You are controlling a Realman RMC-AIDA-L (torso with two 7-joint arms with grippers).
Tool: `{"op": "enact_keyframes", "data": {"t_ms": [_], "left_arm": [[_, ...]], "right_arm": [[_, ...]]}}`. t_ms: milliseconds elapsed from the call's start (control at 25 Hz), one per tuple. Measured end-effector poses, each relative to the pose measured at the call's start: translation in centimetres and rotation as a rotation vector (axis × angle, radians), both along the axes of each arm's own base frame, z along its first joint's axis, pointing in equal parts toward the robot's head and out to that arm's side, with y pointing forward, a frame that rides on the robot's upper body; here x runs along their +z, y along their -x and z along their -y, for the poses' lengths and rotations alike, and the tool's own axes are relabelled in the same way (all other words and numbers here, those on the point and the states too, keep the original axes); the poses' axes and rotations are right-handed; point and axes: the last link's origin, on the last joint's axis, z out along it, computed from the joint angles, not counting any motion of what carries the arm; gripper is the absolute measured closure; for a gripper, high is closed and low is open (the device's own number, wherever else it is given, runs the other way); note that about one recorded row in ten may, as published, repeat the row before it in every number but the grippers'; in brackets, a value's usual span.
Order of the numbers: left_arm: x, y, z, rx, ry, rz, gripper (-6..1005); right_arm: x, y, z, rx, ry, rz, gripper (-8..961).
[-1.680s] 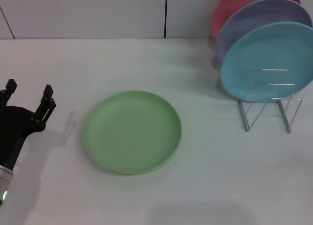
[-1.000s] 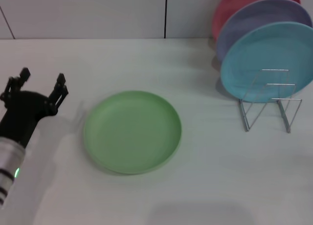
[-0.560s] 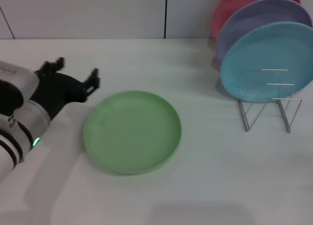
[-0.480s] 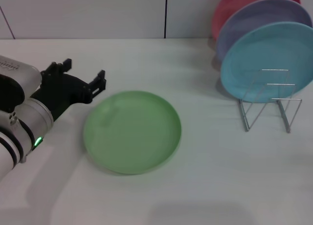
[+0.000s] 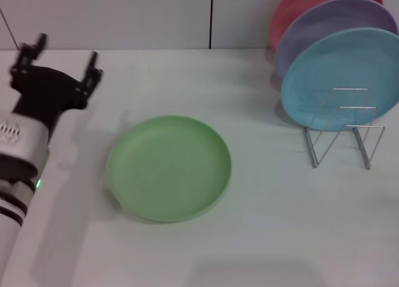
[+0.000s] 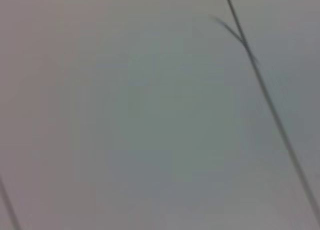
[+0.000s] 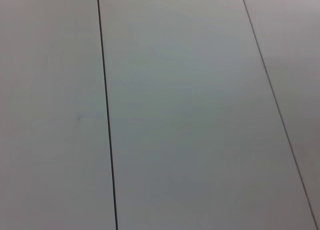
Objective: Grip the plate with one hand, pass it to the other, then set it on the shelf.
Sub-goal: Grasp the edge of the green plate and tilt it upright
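The light green plate [image 5: 168,167] lies flat on the white table in the head view, a little left of centre. My left gripper [image 5: 61,57] hovers at the far left, behind and to the left of the plate and apart from it, its two black fingers spread open with nothing between them. The silver wire shelf [image 5: 344,131] stands at the right. My right gripper is out of view. Both wrist views show only plain grey panels with thin dark seams.
On the wire shelf lean a turquoise-blue plate [image 5: 340,75], a lavender plate [image 5: 330,25] and a pink plate [image 5: 305,3] behind it, all upright in front of the back wall. The front slots of the shelf hold nothing.
My left gripper rose from the table's left edge, swung toward the plate's left rim, then drew back and up to the far left. The plate has not moved.
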Motion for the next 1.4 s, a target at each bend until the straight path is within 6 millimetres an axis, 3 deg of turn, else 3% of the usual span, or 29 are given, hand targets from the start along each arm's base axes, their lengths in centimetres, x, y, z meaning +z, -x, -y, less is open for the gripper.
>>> {"op": "enact_keyframes", "data": {"t_ms": [240, 360, 400, 560, 640, 760, 800, 840, 920, 960, 1000, 1240, 1320, 1400], "left_arm": [[1.1, 0.4, -0.2, -0.014, -0.182, -0.101, 235], [0.5, 0.5, 0.1, -0.028, -0.259, -0.240, 251], [0.4, 0.5, 0.6, -0.061, -0.358, -0.327, 256], [0.5, 0.6, 1.7, -0.155, -0.469, -0.376, 277], [0.7, 0.8, 2.3, -0.224, -0.483, -0.301, 287], [1.0, 1.3, 2.6, -0.287, -0.404, -0.060, 303], [0.9, 1.9, 2.4, -0.323, -0.305, 0.117, 308], [0.9, 1.9, 2.4, -0.323, -0.305, 0.117, 313], [0.9, 3.4, 1.3, -0.298, -0.126, 0.394, 324], [0.9, 3.4, 1.3, -0.298, -0.126, 0.394, 329], [1.1, 4.2, 0.4, -0.269, -0.007, 0.512, 334], [1.2, 3.3, -0.8, -0.218, 0.119, 0.575, 333], [1.5, 2.3, -1.4, -0.151, 0.109, 0.523, 332], [1.6, 0.9, -2.3, -0.071, 0.117, 0.359, 332]], "right_arm": [[0.0, 0.0, 0.0, -0.001, 0.001, 0.001, 137], [-0.1, 0.1, -0.2, 0.008, 0.008, 0.001, 137], [-0.1, 0.1, -0.4, 0.011, 0.015, 0.002, 137], [-0.2, 0.1, -0.5, 0.012, 0.024, 0.000, 137], [-0.2, 0.1, -0.5, 0.013, 0.029, -0.001, 137], [-0.3, 0.1, -0.6, 0.011, 0.032, -0.003, 137], [-0.3, 0.2, -0.7, 0.014, 0.035, -0.002, 137], [-0.3, 0.2, -0.7, 0.014, 0.035, -0.002, 137], [-0.4, 0.2, -0.8, 0.020, 0.041, -0.002, 137], [-0.4, 0.3, -0.8, 0.021, 0.043, -0.002, 137], [-0.4, 0.3, -0.9, 0.023, 0.045, -0.002, 137], [-0.5, 0.5, -1.0, 0.035, 0.053, -0.001, 137], [-0.6, 0.5, -1.1, 0.040, 0.056, -0.002, 137], [-0.6, 0.7, -1.3, 0.053, 0.063, -0.003, 137]]}}
